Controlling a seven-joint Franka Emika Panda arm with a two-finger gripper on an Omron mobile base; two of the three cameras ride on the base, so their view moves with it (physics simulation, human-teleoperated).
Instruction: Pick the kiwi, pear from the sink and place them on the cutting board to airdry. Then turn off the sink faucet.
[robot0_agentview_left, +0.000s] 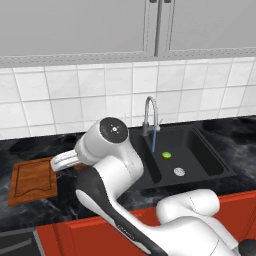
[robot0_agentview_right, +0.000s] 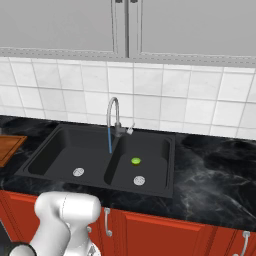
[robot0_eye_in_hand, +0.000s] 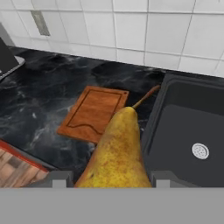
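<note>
Claw clamped on the pear, stem up, above the dark tabletop. Cutting board beyond it at 11 o'clock in the hand view, sink at 2. Kiwi in the right basin. Faucet running.

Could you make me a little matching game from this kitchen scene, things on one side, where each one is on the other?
Things:
1. pear
2. kiwi
3. cutting board
4. sink faucet

Places or states:
A. lying in the sink's right basin
B. flat on the dark counter, bare
C. held in the tool
D. running water

Pairs: 1-C, 2-A, 3-B, 4-D
</note>
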